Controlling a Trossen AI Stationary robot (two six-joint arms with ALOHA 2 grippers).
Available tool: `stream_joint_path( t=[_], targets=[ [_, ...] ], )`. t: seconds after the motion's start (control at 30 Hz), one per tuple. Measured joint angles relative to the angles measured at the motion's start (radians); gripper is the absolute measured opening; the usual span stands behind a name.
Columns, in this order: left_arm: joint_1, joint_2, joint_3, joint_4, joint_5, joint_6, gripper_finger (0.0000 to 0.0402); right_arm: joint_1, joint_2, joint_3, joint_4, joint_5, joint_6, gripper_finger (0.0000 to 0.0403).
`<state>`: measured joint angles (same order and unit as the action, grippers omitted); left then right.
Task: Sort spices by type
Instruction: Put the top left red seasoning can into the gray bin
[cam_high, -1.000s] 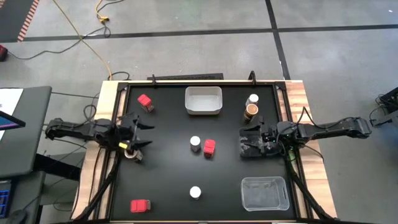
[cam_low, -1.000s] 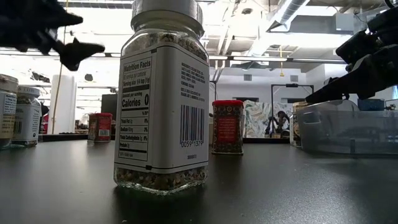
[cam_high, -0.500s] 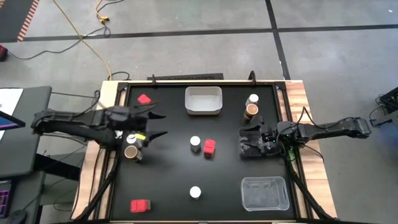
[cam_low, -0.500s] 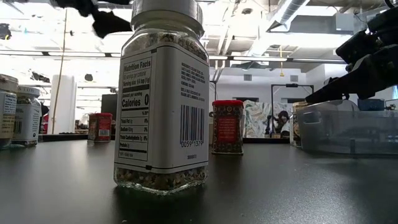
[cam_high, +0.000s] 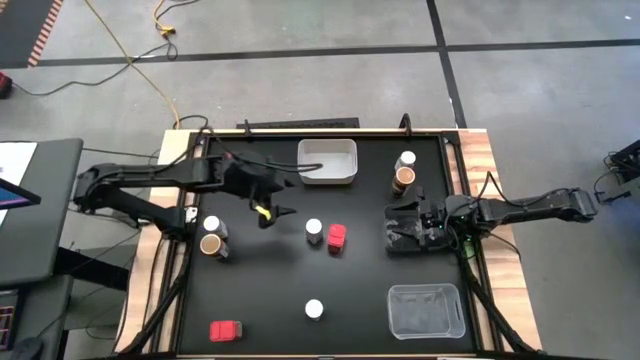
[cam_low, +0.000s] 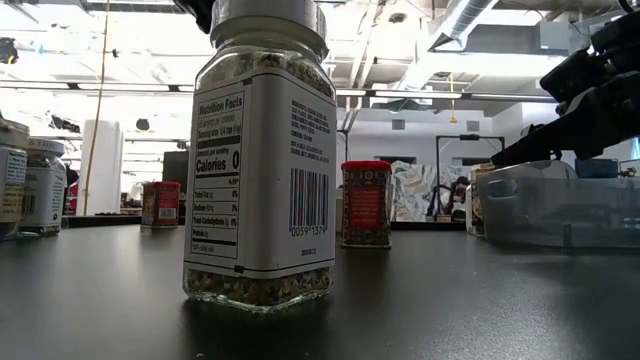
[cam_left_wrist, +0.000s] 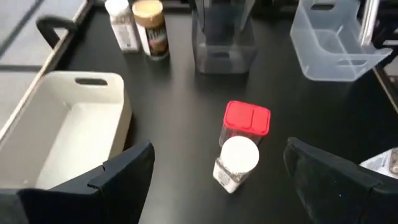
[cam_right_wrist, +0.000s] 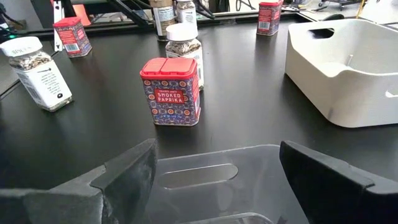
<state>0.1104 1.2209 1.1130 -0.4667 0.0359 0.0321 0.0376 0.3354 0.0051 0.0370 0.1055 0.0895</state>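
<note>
My left gripper (cam_high: 275, 203) hangs wide open, empty, near the bench's far edge beside the white bin (cam_high: 327, 162). Right gripper (cam_high: 393, 228) open by the right edge. Red box (cam_high: 337, 236) and white-lidded jar (cam_high: 314, 231) stand close together mid-bench.

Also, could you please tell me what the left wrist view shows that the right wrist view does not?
Only the left wrist view shows the corner clear bin. Only the right wrist view shows a lone white-lidded jar whole, a red box near it and a farther red box. Both show the white bin, the central red box with the central white-lidded jar beside it, and a clear container at the open right pincer. The left pincer is open too.
</note>
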Motion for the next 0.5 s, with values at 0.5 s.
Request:
stream_joint_path(
  t=[0.5],
  targets=[
    [0.001, 0.023, 0.003, -0.047, -0.014, 0.01, 0.0343, 0.0, 0.0, 0.0, 0.0, 0.0, -0.001, 0.0368]
  ],
)
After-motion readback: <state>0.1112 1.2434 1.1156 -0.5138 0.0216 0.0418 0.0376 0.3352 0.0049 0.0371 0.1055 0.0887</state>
